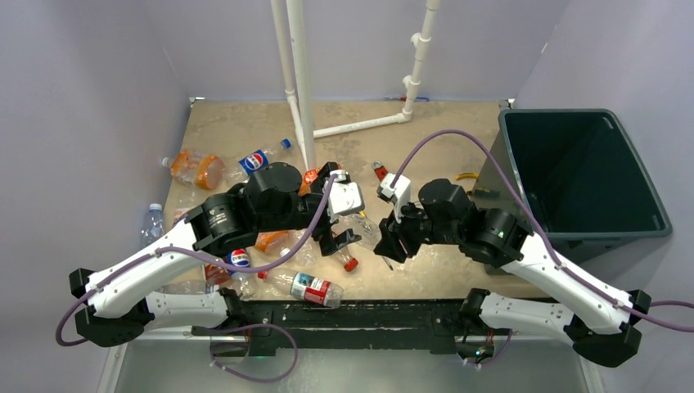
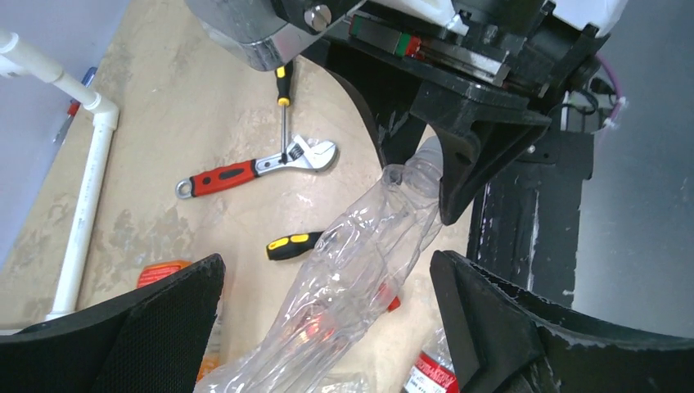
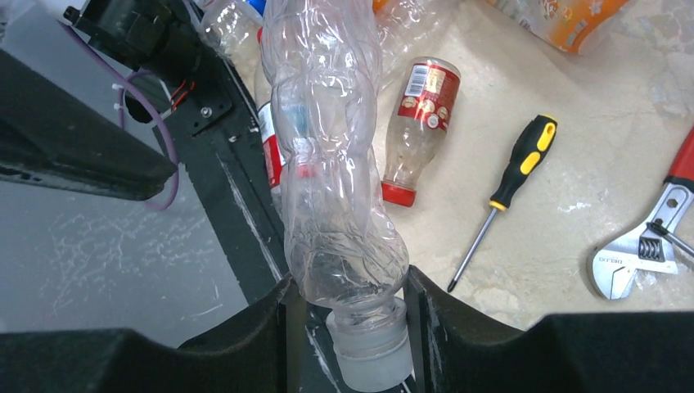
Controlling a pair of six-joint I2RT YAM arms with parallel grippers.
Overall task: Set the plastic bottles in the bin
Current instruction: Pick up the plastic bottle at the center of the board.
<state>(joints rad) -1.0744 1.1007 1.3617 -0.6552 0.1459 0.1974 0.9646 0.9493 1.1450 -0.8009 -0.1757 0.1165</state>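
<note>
Over the table [image 1: 458,147], a clear bottle [image 3: 335,164] hangs in what looks like a handover. The right gripper [image 3: 348,303] is clenched on its neck, and the left gripper [image 2: 326,262] is spread wide around it, probably because the bin [image 1: 556,113] stands on the right.

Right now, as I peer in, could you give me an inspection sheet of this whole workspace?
Surface: tan table, blotchy, with bottles scattered mostly on its left.
Job's things: crumpled clear bottle between both claws; Pepsi bottle and red-label bottle lying loose; green bin at right, nothing seen inside.
Clutter: red-handled wrench, yellow-and-black screwdriver, white pipes.
Claws: right claw shut on the clear bottle's neck; left claw open, fingers either side of it.
Cables: purple cable looping over each arm.
Surroundings: grey walls.
</note>
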